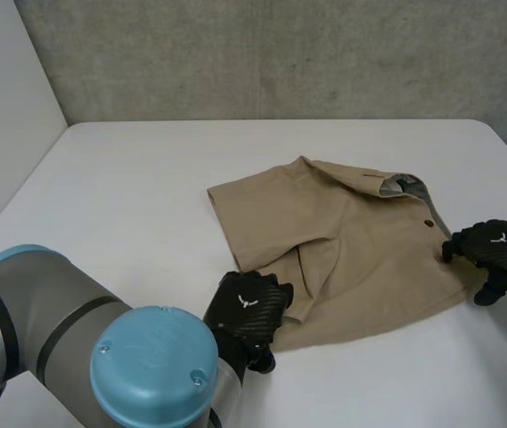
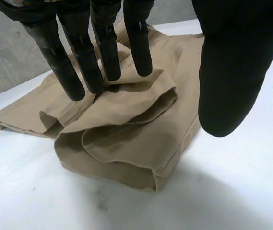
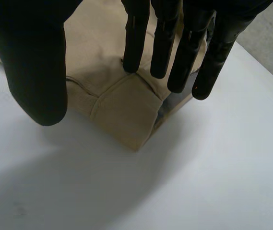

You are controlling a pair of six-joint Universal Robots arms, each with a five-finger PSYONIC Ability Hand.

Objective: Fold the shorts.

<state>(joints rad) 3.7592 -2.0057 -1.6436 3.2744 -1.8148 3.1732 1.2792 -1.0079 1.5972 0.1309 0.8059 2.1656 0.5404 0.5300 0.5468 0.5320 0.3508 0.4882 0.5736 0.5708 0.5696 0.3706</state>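
- The white table [image 1: 128,205] carries the work; the khaki shorts [image 1: 360,259] lie flat on it, right of the middle, waist toward the robot's right and legs toward its left.
- The shorts look rumpled rather than neatly halved, with a crease running up between the legs. By this judgement the fold is at its grasping step: both hands are set at opposite ends and nothing is lifted yet.
- The left arm [image 1: 75,357] reaches in from the near-left corner and ends at the near leg.
- The left hand [image 1: 249,308] sits at the near leg's end. In its wrist view the fingers [image 2: 102,52] are straight and spread, tips down at the cloth just behind the leg hem [image 2: 122,158], and the thumb [image 2: 232,72] stands well apart — nothing is pinched.
- The right hand [image 1: 494,254] is at the waist end, on the shorts' right edge. Its fingers [image 3: 165,43] are straight over the waistband corner [image 3: 126,115], with the thumb [image 3: 30,62] wide of them — it holds nothing. Whether the tips press the cloth cannot be told.
- The next move likely calls for each thumb to close under its edge, pinching hem and waistband, so that one side can be carried over the other.
- A small dark button [image 1: 429,223] marks the front of the waist, near the right hand.
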